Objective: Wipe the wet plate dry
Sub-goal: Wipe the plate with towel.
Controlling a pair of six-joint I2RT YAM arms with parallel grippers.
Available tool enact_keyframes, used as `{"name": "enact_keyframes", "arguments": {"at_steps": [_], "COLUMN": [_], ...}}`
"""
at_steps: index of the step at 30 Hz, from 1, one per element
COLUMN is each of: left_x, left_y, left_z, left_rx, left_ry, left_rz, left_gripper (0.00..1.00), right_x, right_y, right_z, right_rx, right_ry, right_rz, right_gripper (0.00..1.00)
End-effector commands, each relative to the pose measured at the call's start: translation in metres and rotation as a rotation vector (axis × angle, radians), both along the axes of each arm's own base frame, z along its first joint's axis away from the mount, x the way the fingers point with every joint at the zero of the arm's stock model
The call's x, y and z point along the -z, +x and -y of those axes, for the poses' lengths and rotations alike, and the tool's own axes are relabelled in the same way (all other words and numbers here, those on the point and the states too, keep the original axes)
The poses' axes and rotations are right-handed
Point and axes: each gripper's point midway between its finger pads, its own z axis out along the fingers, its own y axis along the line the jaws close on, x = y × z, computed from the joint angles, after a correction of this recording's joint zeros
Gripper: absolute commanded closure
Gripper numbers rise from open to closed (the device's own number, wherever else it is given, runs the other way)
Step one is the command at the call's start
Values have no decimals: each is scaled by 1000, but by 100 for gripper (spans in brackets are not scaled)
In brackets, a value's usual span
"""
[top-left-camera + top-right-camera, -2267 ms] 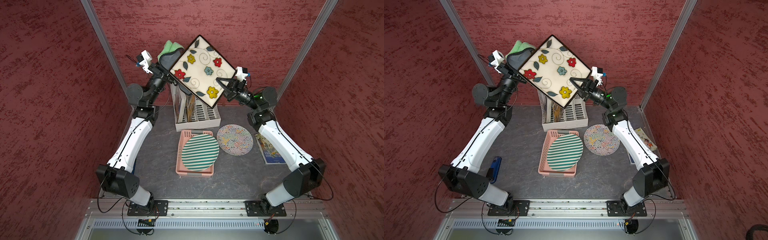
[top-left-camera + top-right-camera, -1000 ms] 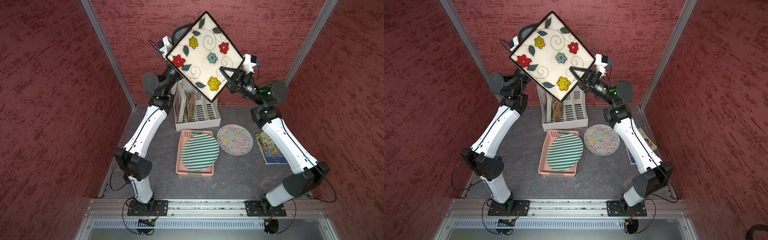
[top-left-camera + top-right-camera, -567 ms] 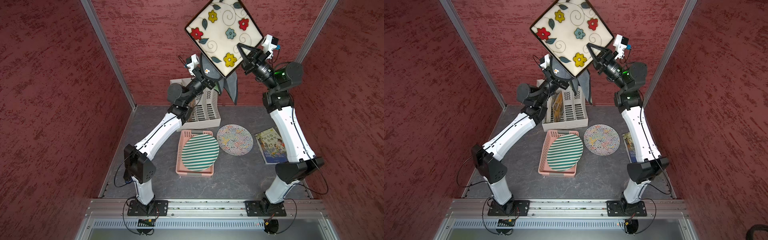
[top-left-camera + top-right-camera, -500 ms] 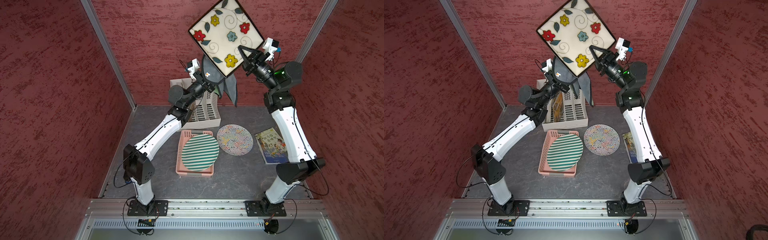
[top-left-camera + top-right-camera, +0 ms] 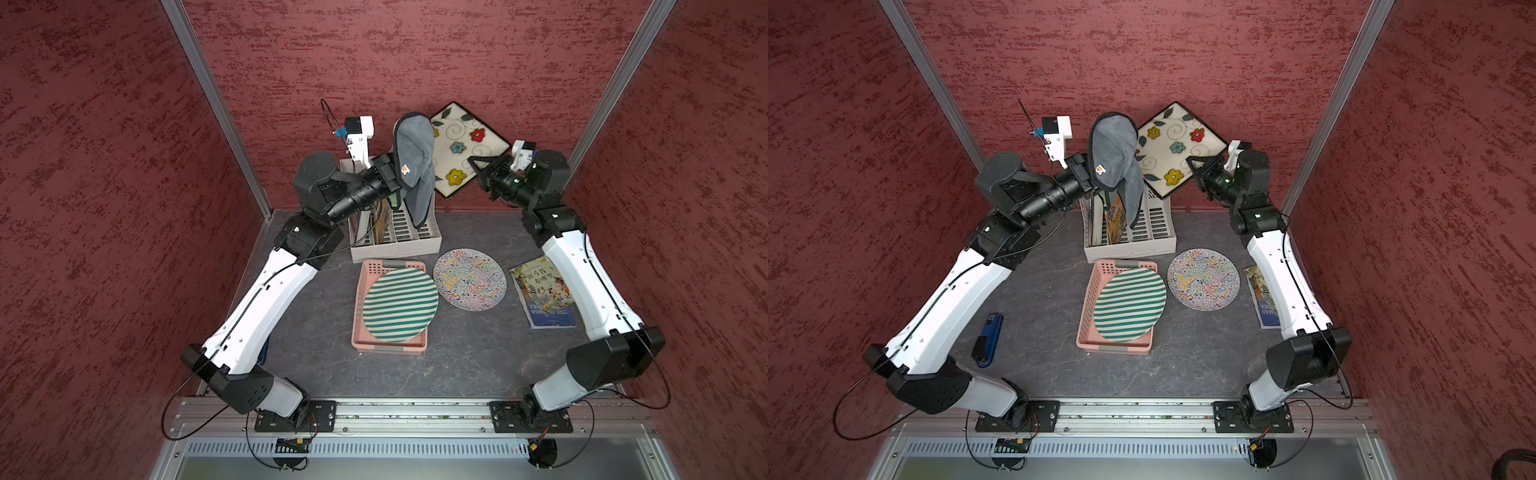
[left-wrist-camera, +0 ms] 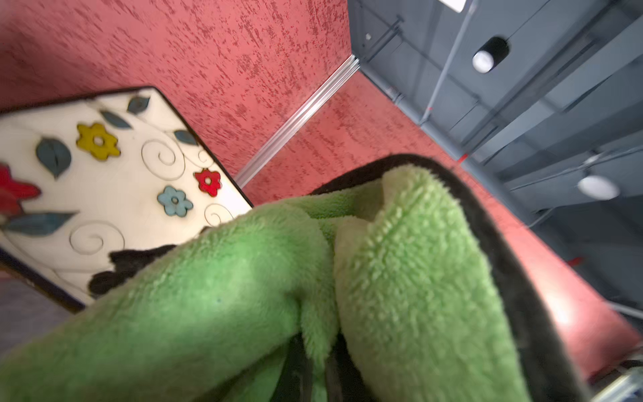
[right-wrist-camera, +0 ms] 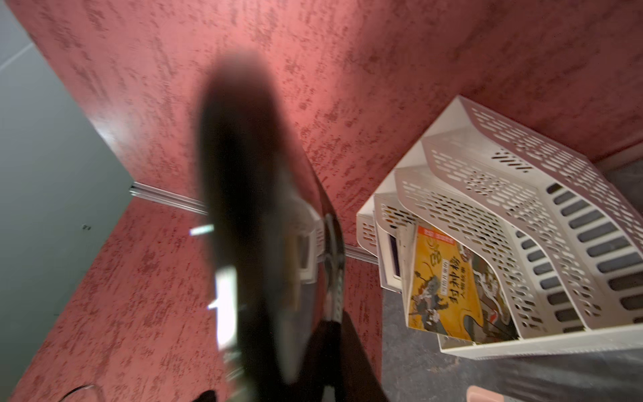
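We see a square plate (image 5: 467, 143) up in the air near the back wall. It is cream with a dark rim, painted with red, yellow and blue flowers, leaves and swirls, and it is tipped onto one corner, face up. Just beside it a cloth (image 5: 413, 166) droops in a fold, grey outside and fuzzy green inside, and overlaps one edge of the plate.
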Motion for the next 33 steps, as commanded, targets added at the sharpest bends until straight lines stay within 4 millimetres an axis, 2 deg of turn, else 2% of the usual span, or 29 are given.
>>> {"name": "enact_keyframes", "arguments": {"at_steps": [1,8,11,14,16,18,19,21,22,23,25,27,30,33], "left_x": [96,125,133,141,142,140,138,133,127,120,109,104,113,138], "left_y": [34,47,54,68,80,92,98,104,106,103,90,76,53,49], "left_z": [13,22,16,-6,-31,-57,-69,-83,-82,-73,-43,-13,25,33], "left_rx": [-124,-157,-191,-279,-359,-427,-451,-458,-421,-353,-177,-31,74,70], "left_ry": [386,548,574,594,604,607,602,589,576,559,517,488,556,629], "left_rz": [-94,-122,-152,-205,-238,-257,-265,-267,-245,-208,-133,-85,-42,-96], "left_gripper": [100,100,100,100,100,100,100,100,100,100,100,100,100,100], "right_x": [-109,-125,-130,-129,-124,-110,-111,-99,-90,-85,-78,-78,-90,-123], "right_y": [-49,-55,-61,-72,-82,-93,-110,-133,-147,-156,-168,-170,-155,-133], "right_z": [0,-11,-18,-26,-34,-48,-54,-72,-81,-87,-96,-100,-99,-79], "right_rx": [2,-21,-46,-85,-130,-210,-260,-373,-429,-467,-527,-552,-497,-375], "right_ry": [52,85,76,42,-3,-44,-58,-87,-99,-100,-79,-49,-42,-42], "right_rz": [347,388,416,440,455,457,486,523,535,538,534,530,533,552], "right_gripper": [100,100,100,100,100,100,100,100,100,100,100,100,100,100]}}
